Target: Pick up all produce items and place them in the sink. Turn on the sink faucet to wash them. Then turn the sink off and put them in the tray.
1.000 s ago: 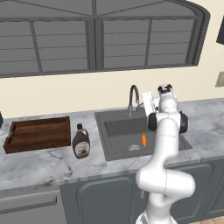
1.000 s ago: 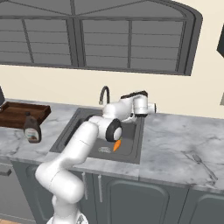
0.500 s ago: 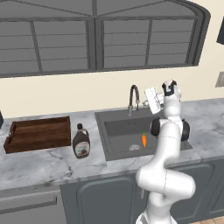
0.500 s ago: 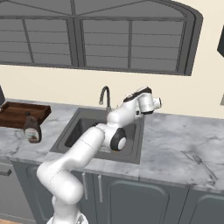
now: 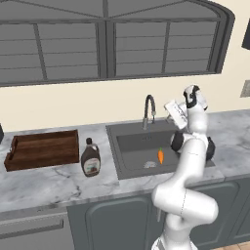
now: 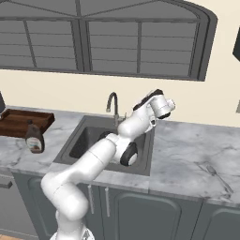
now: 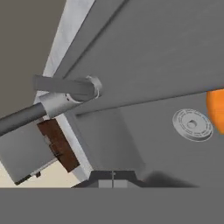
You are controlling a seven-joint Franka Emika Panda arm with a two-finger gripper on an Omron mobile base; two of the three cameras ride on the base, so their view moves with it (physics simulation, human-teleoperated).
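The carrot (image 5: 160,156) is bright orange against the dark-grey sink (image 5: 136,142), whose round drain (image 7: 192,124) is a paler grey, and the faucet (image 5: 149,110) is grey metal with a darker spout. The counter (image 5: 49,180) is light grey marble with darker grey veining, the tray (image 5: 43,149) is dark reddish-brown wood, and the syrup bottle (image 5: 90,158) is brown with a dark cap and a pale label. The arm (image 5: 188,161) is white with dark joints, the cabinets (image 5: 107,219) are slate grey, the wall (image 5: 73,105) is cream, and the window frame (image 5: 105,39) is dark grey.

Sink (image 5: 132,146) basin mostly free; carrot (image 5: 160,156) sits near the drain (image 7: 192,124). Faucet (image 5: 149,110) blocks the far rim. Syrup bottle (image 5: 90,157) stands between sink and tray (image 5: 43,149), left.
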